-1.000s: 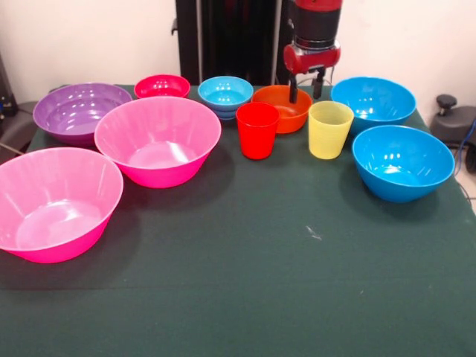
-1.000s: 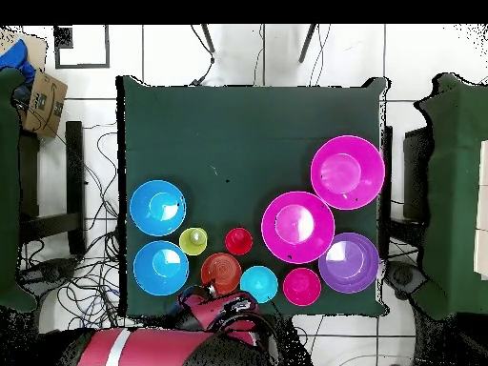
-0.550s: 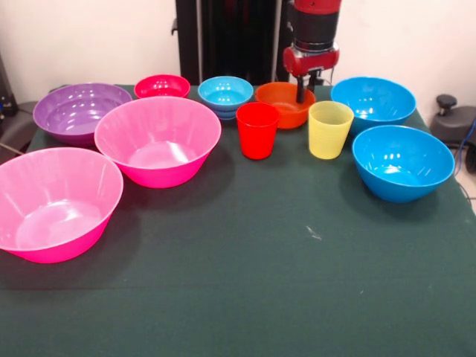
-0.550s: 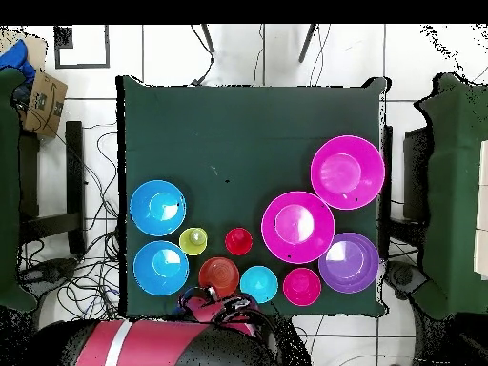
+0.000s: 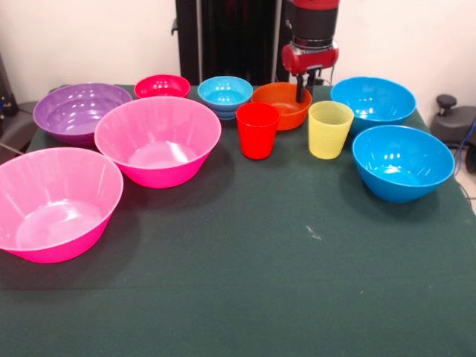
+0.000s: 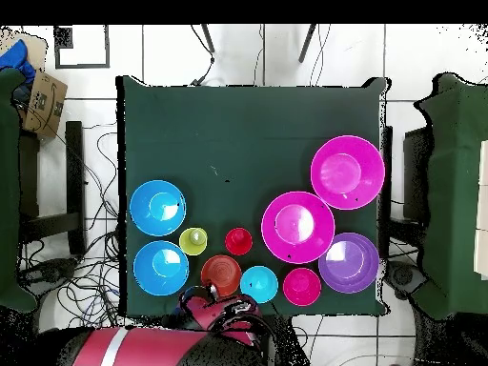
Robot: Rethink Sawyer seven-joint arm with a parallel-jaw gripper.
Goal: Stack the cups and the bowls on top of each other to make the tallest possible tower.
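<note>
No words, nos. or signs can be read in either view. The cups, bowls, green counter (image 5: 245, 297) & tool show no labels or brand marks. A brown box (image 6: 40, 103) on the floor by the counter has dark marks, too small to read.

Table cover (image 5: 245, 282): dark green cloth, matt, faint lint specks. Large pink bowls (image 5: 158, 140), at 9 o'clock of the red cup (image 5: 257, 130): glossy plastic, slightly translucent, bright highlights inside. Purple bowl (image 5: 77, 111) and blue bowls (image 5: 402, 162): glossy smooth plastic. Yellow cup (image 5: 329, 129): smooth, semi-translucent plastic. Small orange bowl (image 5: 281, 105): glossy plastic. Arm housing (image 5: 316, 33): shiny red and black.
</note>
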